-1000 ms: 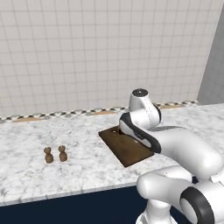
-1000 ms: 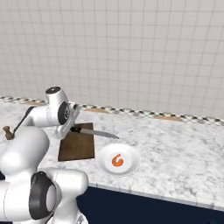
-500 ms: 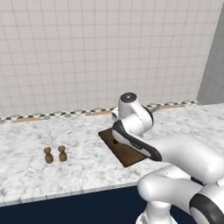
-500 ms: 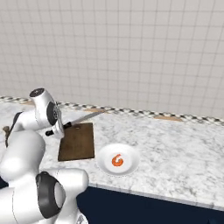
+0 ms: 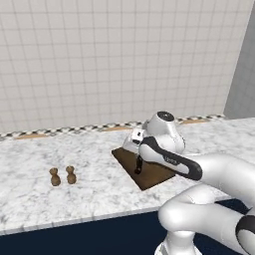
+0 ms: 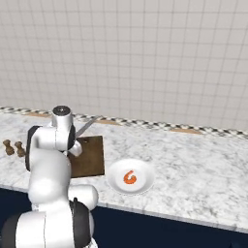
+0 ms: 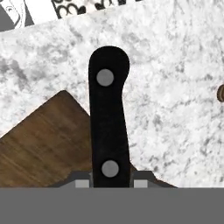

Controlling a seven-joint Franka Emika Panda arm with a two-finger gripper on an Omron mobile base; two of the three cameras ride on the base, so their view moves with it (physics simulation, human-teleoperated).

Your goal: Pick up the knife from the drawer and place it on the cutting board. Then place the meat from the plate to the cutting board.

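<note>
A: Entry, change since a moment ago?

B: The arm has turned the knife (image 7: pixel 108 118) above the counter (image 5: pixel 30 199). In the right base view the blade, which pointed toward the plate (image 6: pixel 117 186) a second ago, now angles up and back toward the wall. The gripper (image 5: pixel 139 166) stays clamped on the black handle, low over the cutting board (image 5: pixel 157 176). By my reading, the knife is out of the drawer and close to being set down; the meat is not yet handled.

A: Stock, left to right?

B: Shakers (image 5: pixel 63 176): two, brown, standing just beside each other, well apart from the board. Cutting board: one, nothing resting on it yet. Knife: one, held above it. Plate: one, white, near the board's right side. Meat (image 6: pixel 129 177): one, orange-red, lying on the plate.
</note>
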